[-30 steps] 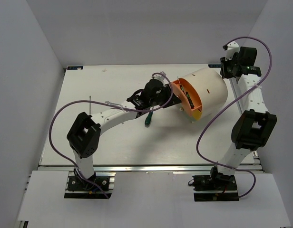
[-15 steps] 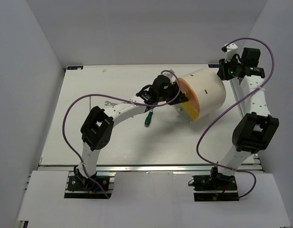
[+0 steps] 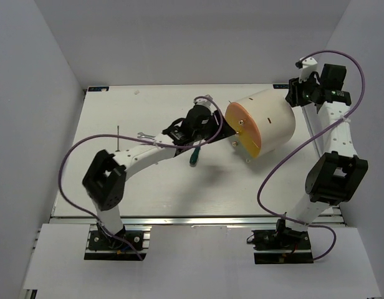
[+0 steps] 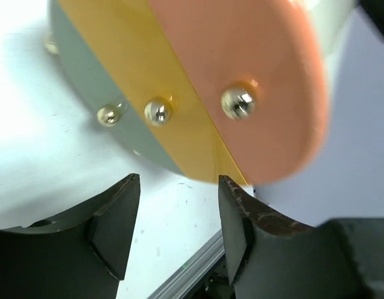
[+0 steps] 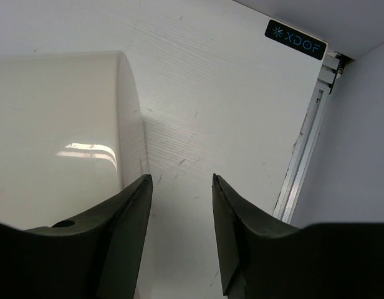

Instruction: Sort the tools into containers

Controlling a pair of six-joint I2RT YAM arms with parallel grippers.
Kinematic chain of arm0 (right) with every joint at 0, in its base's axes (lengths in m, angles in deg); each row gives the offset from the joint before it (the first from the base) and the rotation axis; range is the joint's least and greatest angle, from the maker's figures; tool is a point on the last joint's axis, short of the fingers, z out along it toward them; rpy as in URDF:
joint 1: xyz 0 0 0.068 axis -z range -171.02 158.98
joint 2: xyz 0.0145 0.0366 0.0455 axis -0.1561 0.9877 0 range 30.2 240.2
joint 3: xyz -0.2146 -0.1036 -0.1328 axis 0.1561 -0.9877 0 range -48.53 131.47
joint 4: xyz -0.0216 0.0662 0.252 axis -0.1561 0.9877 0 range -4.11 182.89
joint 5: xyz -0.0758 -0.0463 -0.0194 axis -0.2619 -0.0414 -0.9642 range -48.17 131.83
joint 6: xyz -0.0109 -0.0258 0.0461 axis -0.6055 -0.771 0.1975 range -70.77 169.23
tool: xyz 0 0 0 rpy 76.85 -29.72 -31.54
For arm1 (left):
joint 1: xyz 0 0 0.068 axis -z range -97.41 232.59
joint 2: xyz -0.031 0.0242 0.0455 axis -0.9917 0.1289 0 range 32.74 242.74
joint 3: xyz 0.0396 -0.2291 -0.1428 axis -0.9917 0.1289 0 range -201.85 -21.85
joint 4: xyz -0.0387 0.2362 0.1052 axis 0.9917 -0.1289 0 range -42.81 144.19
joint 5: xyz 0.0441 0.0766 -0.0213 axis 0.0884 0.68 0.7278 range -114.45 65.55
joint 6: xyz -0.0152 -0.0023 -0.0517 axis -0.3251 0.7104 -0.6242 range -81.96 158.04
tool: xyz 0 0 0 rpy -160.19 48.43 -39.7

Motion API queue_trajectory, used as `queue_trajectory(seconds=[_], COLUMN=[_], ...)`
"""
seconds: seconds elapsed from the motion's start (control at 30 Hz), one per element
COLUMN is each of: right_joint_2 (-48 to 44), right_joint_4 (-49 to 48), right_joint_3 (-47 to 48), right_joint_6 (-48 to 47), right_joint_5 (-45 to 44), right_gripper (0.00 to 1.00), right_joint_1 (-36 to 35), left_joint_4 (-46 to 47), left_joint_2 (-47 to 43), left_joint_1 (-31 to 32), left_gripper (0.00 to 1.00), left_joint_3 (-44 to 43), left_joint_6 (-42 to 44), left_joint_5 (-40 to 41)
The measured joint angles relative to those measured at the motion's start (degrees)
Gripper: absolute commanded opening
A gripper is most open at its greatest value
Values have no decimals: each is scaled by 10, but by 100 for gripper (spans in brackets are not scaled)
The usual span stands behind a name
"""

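The cream-white drum lies on its side, its orange and yellow face turned toward my left arm. In the left wrist view the face shows flush, with small metal knobs. My left gripper is open and empty just short of the face, also shown in its wrist view. My right gripper is open and empty at the drum's back end; in its wrist view the drum wall is beside the left finger. One green-handled screwdriver lies under my left forearm. The silver wrench lies further left.
A thin metal pin lies at the left of the table. The table's aluminium rail and the grey right wall are close behind my right gripper. The other screwdrivers are not in view.
An orange compartment that stood open in the drum's face is now shut. My left gripper pressed up to the face and has drawn back a little. My right gripper shifted slightly behind the drum.
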Motion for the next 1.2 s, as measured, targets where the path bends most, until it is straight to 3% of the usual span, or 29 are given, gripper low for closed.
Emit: queue_trajectory(seconds=[0.17,0.27,0.47,0.7,1.03,1.2], right_joint_2=[-12,-25,-56,-85,-87,-87], right_joint_4=[1,0,10,21,30,33], right_joint_3=[-9,-9,-9,-18,-30,-39], right_joint_6=[6,3,-19,-39,-49,-52], right_joint_5=[-7,-8,33,82,101,104], right_gripper=[52,56,53,52,52,51], right_joint_1=[15,23,32,34,34,34], left_joint_4=[26,82,175,186,239,259], left_joint_2=[-132,-153,-38,62,74,74], left_joint_1=[-6,-17,-39,-40,-40,-40], left_gripper=[56,55,55,59,52,55], left_joint_3=[107,133,87,31,3,3], left_joint_6=[5,21,29,18,-8,-18], left_joint_5=[47,33,-54,-101,-126,-130])
